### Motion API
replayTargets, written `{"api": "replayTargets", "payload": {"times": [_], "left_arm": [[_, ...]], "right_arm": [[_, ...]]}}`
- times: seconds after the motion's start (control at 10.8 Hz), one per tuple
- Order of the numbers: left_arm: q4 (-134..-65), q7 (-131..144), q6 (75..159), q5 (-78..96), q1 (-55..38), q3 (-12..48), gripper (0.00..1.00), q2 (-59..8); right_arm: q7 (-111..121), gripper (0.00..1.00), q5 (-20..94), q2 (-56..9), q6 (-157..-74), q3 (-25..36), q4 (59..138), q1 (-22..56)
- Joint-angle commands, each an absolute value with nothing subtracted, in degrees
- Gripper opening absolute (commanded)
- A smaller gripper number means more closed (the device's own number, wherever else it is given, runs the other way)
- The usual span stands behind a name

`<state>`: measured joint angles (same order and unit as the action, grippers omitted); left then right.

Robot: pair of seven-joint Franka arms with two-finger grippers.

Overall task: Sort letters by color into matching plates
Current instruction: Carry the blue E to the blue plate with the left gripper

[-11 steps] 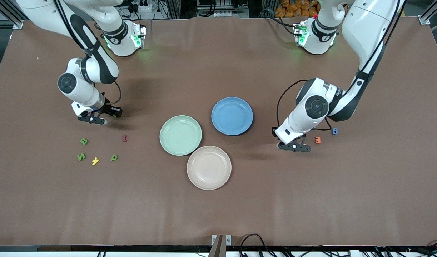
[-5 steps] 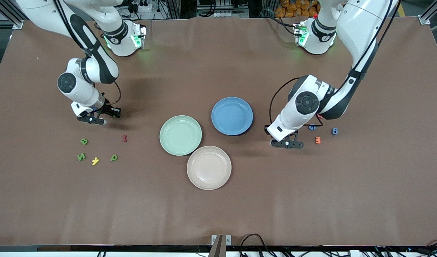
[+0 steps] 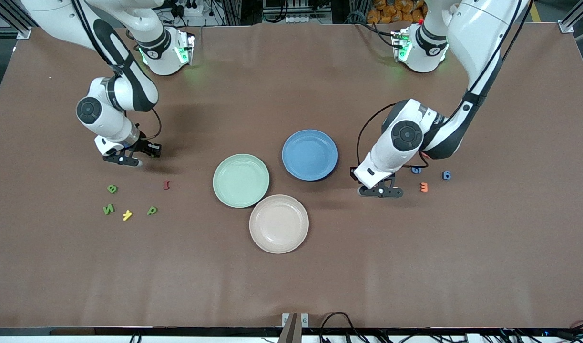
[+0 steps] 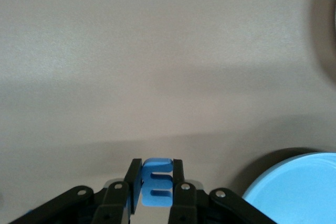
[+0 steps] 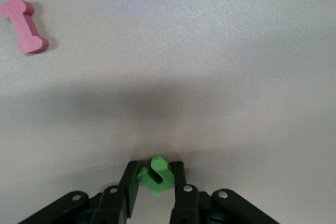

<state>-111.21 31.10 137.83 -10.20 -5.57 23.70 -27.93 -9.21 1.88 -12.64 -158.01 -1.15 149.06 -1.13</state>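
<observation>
The left gripper [image 4: 153, 190] pinches a blue letter [image 4: 156, 182] beside the blue plate [image 3: 309, 155] (its likely destination); the right gripper [image 5: 153, 182] clamps a green letter [image 5: 156, 174] near the table.

Counter [image 3: 291, 286]: brown matte sheet, faint creases, even overhead light with soft shadows. Aluminium frame posts [image 3: 7, 16] at both corners of the arms' edge. Black cables [image 3: 341, 321] and a metal bracket [image 3: 295, 320] along the camera-side edge. Orange objects [image 3: 391, 9] past the counter.
</observation>
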Motion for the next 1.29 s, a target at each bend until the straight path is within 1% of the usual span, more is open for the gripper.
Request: {"api": "replayTargets", "payload": {"times": [0.0, 0.18, 0.37, 0.65, 0.92, 1.2], "left_arm": [[-108.7, 37.3, 134.3, -11.8, -8.1, 24.0, 0.00, -27.4], [-107.4, 40.4, 133.1, -11.6, -10.2, 24.0, 0.00, -27.6], [-107.1, 42.9, 133.0, -11.3, -11.9, 24.0, 0.00, -27.7], [-106.3, 47.5, 132.5, -11.6, -15.1, 23.9, 0.00, -28.6], [-106.3, 51.4, 131.7, -11.8, -18.5, 23.8, 0.00, -28.8], [-106.0, 55.0, 131.7, -12.0, -20.9, 23.8, 0.00, -29.9]], "right_arm": [[-8.7, 0.27, 2.5, -14.5, -159.6, -1.2, 147.0, -1.3], [-8.9, 0.27, 2.5, -14.2, -156.2, -1.2, 144.7, -1.3], [-9.2, 0.27, 2.6, -13.6, -154.7, -1.2, 143.3, -1.3], [-11.3, 0.27, 2.6, -12.7, -147.2, -1.2, 138.3, -0.8], [-15.6, 0.27, 2.6, -12.8, -141.4, -1.3, 132.5, 1.4], [-20.0, 0.27, 3.9, -13.4, -136.8, -1.3, 127.3, 5.3]]}}
